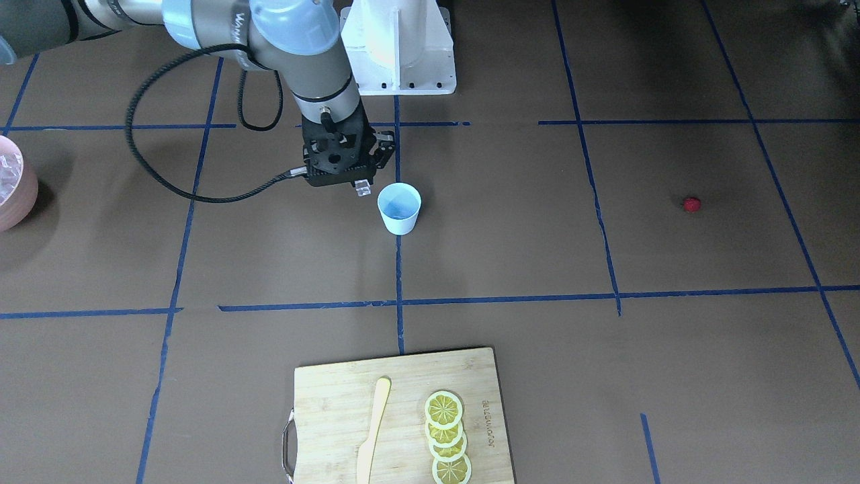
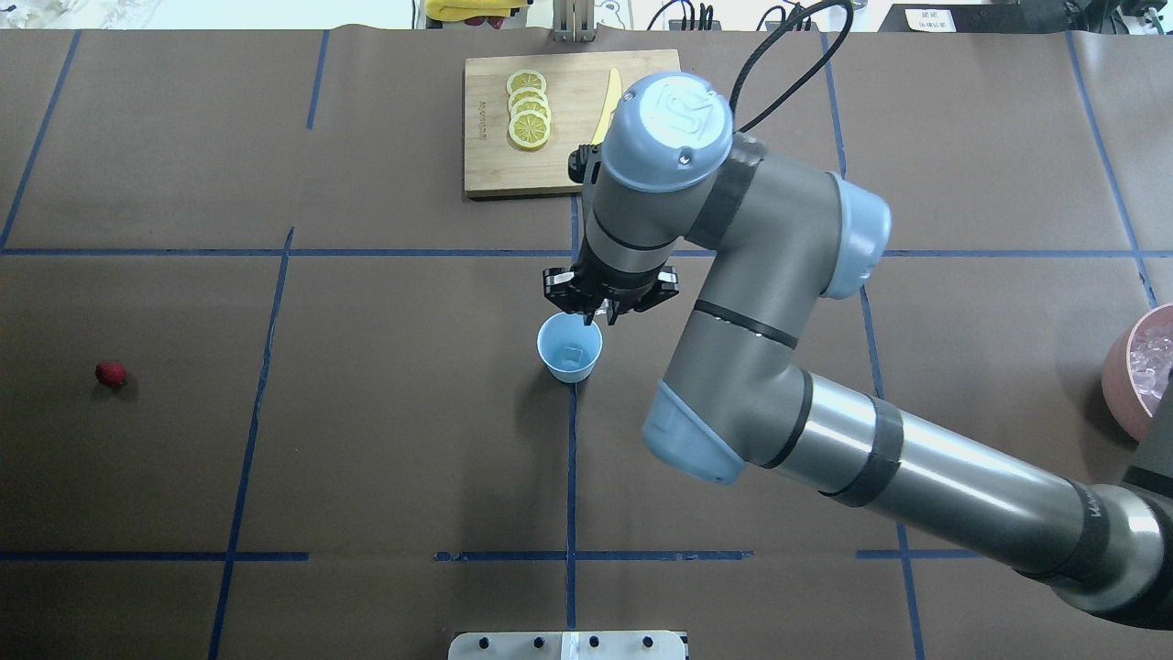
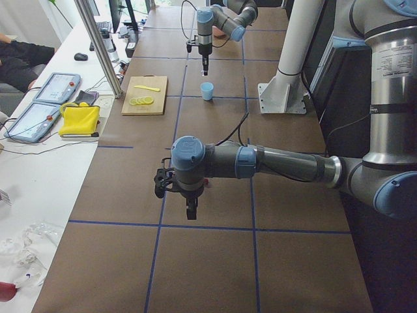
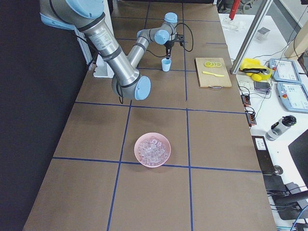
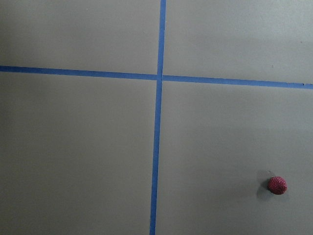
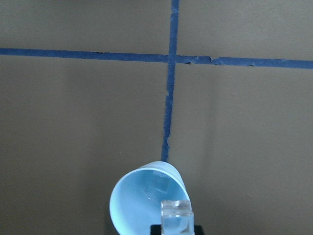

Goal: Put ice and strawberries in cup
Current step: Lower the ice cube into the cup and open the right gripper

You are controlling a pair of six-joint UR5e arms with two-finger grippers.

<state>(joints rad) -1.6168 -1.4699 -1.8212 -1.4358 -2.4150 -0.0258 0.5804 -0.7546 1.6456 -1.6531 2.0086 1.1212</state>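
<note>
The pale-blue cup (image 1: 399, 210) stands upright at the table's middle. It also shows in the overhead view (image 2: 569, 346) and the right wrist view (image 6: 142, 200). My right gripper (image 1: 363, 184) is shut on a clear ice cube (image 1: 363, 189) and holds it just above the cup's rim, slightly to one side (image 6: 176, 215). A small pale square shows on the cup's bottom (image 2: 575, 353). The red raspberry (image 1: 692, 204) lies alone on the table (image 2: 111, 372) (image 5: 277, 185). My left gripper (image 3: 191, 212) hovers above the table; I cannot tell whether it is open.
A pink bowl (image 4: 136, 148) full of ice cubes stands towards the robot's right (image 2: 1120, 367). A wooden cutting board (image 1: 336, 410) on the far side holds lemon slices (image 1: 447, 437) and a yellow knife (image 1: 373, 430).
</note>
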